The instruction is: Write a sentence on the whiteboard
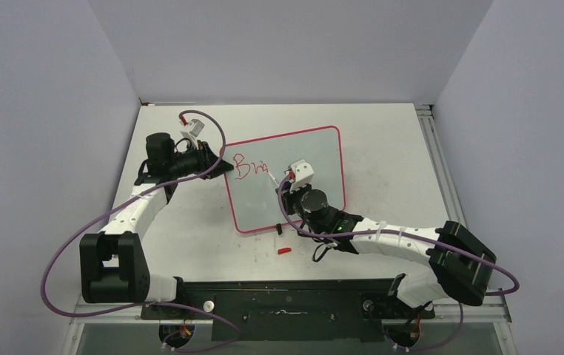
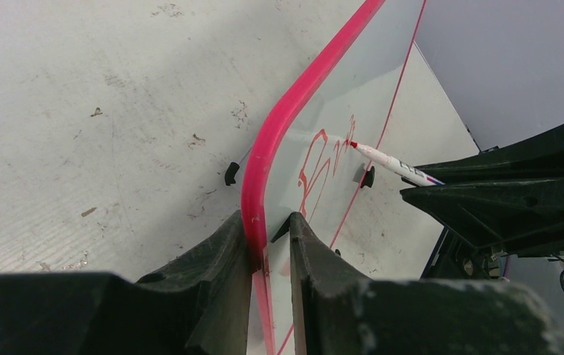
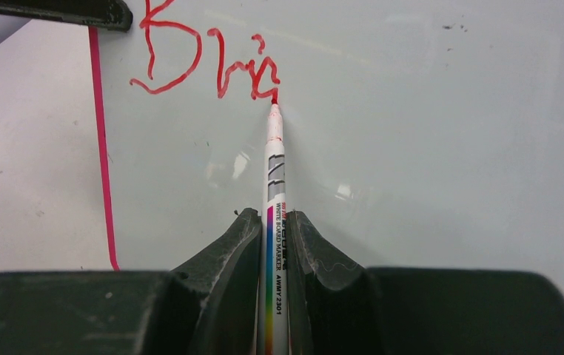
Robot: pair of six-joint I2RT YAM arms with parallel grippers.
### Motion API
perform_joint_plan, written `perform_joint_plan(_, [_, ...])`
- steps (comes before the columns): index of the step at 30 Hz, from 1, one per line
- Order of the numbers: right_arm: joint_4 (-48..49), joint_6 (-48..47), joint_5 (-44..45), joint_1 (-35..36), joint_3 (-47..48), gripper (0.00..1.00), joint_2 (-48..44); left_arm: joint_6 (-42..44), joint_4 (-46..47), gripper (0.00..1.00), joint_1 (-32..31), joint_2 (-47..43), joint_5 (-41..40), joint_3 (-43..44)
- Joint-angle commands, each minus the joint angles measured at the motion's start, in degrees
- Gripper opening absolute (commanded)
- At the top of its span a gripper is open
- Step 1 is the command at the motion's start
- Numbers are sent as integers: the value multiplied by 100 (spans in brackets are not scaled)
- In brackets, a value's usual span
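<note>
A glossy whiteboard with a thin pink-red frame is held tilted above the tabletop, its left edge pinched inside the left claw. The sentence, uneven red handwriting reading "Bri" and part of a fourth letter, sits just ahead of the right claw.

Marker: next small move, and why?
Probably slide the marker tip a little further and finish the begun letter. The right gripper is shut on the marker, and its tip sits on the whiteboard at the end of the red lettering, which reads "Bri" and part of a fourth letter, with bare board beyond it. The left gripper clamps the frame, so the board should hold.
</note>
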Motion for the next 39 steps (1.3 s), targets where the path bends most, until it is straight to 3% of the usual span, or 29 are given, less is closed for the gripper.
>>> perform_joint_plan(1, [-155, 123, 267, 127, -218, 5, -132, 177, 103, 15, -52, -157, -7, 173])
perform_joint_plan(9, [-115, 234, 228, 282, -331, 5, -109, 177, 102, 15, -52, -158, -9, 168])
perform_joint_plan(18, [210, -70, 84, 336, 159, 5, 154, 177, 100, 16, -55, -161, -19, 159])
perform_joint_plan(25, [213, -161, 142, 352, 340, 5, -299, 177, 102, 15, -52, -168, -15, 163])
perform_joint_plan(39, [70, -359, 313, -121, 577, 5, -191, 177, 106, 15, -52, -168, -10, 163])
